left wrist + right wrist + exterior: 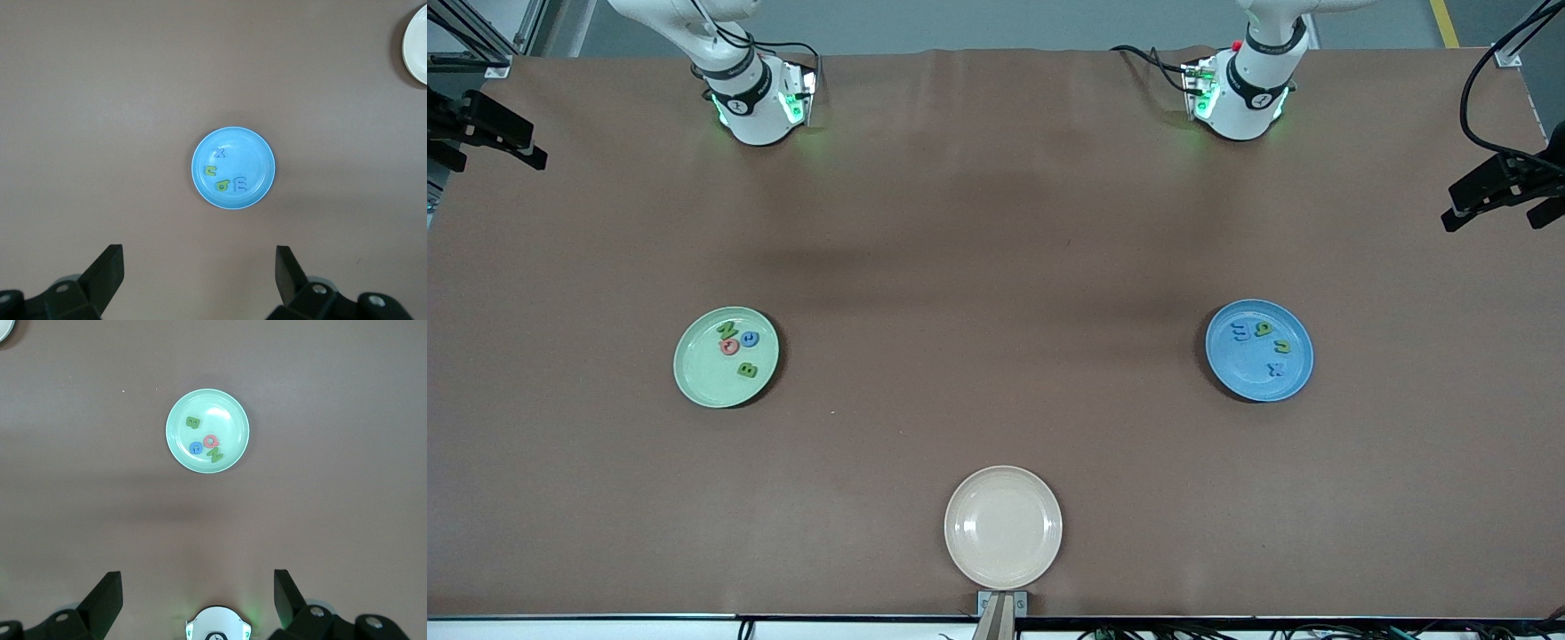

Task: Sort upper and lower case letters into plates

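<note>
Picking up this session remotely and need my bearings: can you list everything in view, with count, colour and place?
Green plate: one, pale mint, toward the right arm's end.
Letters in the green plate: four; two green, one pink, one blue.
Blue plate: one, mid blue, toward the left arm's end.
Letters in the blue plate: four; two blue, two yellow-green.
Cream plate: one, beige, nothing in it, nearest the front camera.
Table: one, brown.
Left gripper: open, waiting high over the table.
Right gripper: open, likewise.

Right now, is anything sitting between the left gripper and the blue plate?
Nothing visible: the left gripper, jaws open, hangs high over bare table, with only open brown surface up to the blue plate.
</note>
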Controlling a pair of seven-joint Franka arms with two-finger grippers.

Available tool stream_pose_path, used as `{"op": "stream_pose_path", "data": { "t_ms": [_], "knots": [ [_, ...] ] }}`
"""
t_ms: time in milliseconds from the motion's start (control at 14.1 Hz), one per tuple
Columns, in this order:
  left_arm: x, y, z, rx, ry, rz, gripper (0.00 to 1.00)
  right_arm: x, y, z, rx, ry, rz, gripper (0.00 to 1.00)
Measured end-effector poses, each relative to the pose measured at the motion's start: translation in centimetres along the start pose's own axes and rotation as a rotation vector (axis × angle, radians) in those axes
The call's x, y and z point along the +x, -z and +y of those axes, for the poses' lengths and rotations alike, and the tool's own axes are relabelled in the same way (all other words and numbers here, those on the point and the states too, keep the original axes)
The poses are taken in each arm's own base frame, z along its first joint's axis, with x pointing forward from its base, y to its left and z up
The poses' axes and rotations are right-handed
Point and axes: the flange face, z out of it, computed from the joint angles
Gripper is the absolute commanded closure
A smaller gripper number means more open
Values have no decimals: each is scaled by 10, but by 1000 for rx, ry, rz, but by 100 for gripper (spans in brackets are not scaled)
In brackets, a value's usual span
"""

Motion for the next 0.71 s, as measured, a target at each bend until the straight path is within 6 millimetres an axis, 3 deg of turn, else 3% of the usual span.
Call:
{"op": "stream_pose_path", "data": {
  "t_ms": [710],
  "knots": [
    [0, -1, 2, -23, 0, -3, 0, 0, 0, -1, -2, 2, 1, 0]
  ]
}}
